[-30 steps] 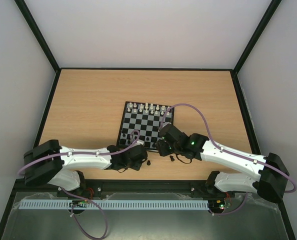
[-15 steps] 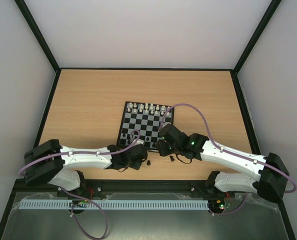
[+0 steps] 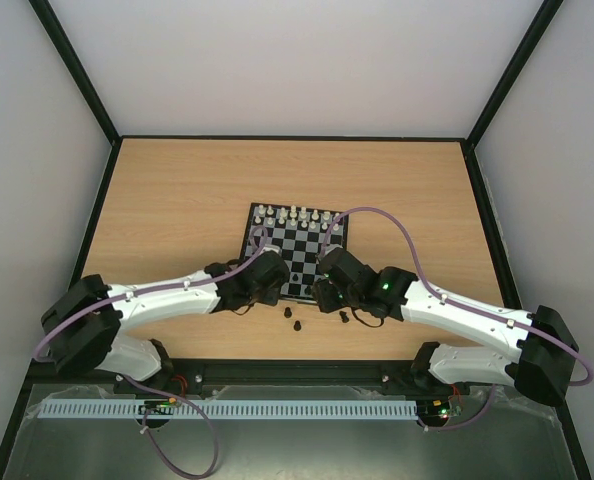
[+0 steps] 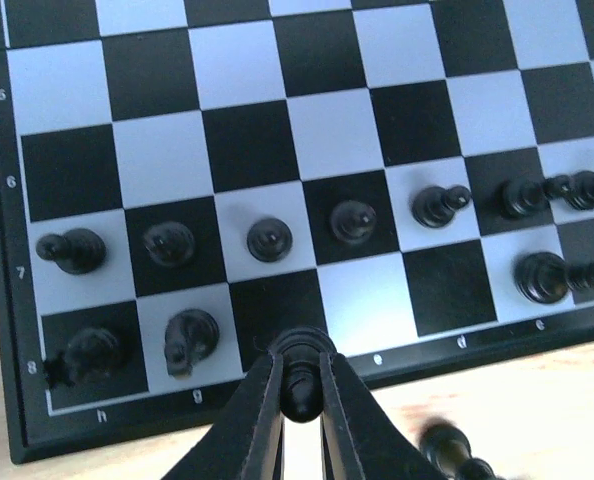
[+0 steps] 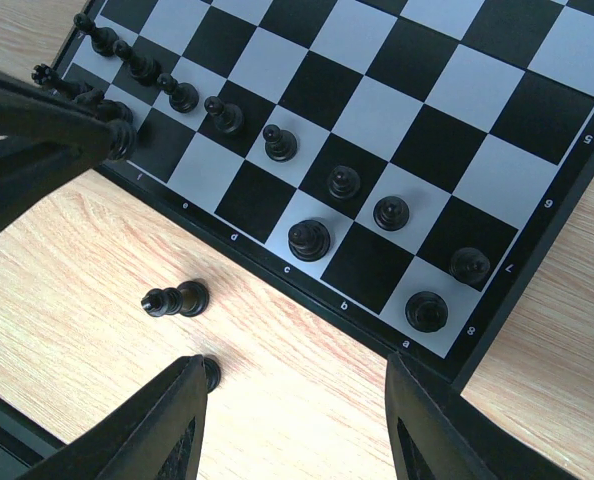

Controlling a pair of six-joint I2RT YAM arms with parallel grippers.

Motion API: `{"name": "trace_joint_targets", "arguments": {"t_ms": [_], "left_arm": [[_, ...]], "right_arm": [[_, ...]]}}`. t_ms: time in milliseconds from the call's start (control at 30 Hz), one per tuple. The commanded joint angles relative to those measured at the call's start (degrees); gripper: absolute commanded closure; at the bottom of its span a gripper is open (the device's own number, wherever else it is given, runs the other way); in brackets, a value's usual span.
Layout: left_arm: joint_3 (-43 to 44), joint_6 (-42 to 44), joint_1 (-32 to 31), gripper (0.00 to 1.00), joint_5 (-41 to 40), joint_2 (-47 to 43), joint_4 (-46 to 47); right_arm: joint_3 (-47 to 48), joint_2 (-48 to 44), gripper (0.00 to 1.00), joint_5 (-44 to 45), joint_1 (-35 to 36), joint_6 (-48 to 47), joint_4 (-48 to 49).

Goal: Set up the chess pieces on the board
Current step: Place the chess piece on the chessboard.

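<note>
The board (image 3: 295, 246) lies mid-table with black chess pieces along its near two rows: a row of pawns (image 4: 269, 239) and bigger pieces (image 4: 190, 338) behind them. My left gripper (image 4: 299, 405) is shut on a black chess piece (image 4: 300, 372) that hangs over the board's near edge; the same gripper shows dark at the upper left of the right wrist view (image 5: 47, 140). My right gripper (image 5: 297, 410) stands open above bare table just off the board's near corner. Below it one loose black piece (image 5: 177, 298) stands upright, and another (image 5: 211, 373) peeks out beside the left finger.
White pieces (image 3: 293, 213) line the board's far edge. Loose black pieces (image 3: 292, 319) rest on the table between the two grippers, one more (image 3: 345, 317) under the right wrist. Both wrists (image 3: 342, 280) crowd the board's near side.
My left gripper closed on a black piece, then carried it from the table in front of the board up and over the board's near edge. The right arm stayed still.
</note>
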Motion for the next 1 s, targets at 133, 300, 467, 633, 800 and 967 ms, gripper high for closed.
{"name": "trace_joint_targets", "arguments": {"t_ms": [133, 300, 467, 633, 800, 967], "left_arm": [[1.7, 3.5, 2.1, 0.92, 0.0, 3.9, 0.8], [1.3, 4.0, 3.1, 0.90, 0.9, 5.0, 2.6], [1.1, 4.5, 3.9, 0.90, 1.4, 5.9, 3.6], [1.1, 4.8, 4.1, 0.89, 1.7, 6.9, 3.8], [1.0, 4.8, 4.1, 0.88, 1.9, 7.0, 3.7], [1.0, 4.9, 4.2, 0.83, 1.9, 7.5, 3.7]], "right_arm": [[-0.8, -0.7, 0.51, -0.4, -0.2, -0.3, -1.8], [-0.8, -0.1, 0.51, -0.4, -0.2, -0.4, -1.6], [-0.8, 0.2, 0.51, -0.3, -0.2, -0.5, -1.6], [-0.8, 0.4, 0.51, -0.5, -0.2, -0.6, -1.5], [-0.8, 0.4, 0.51, -0.4, -0.2, -0.6, -1.5], [-0.8, 0.6, 0.51, -0.5, -0.1, -0.6, -1.4]]}}
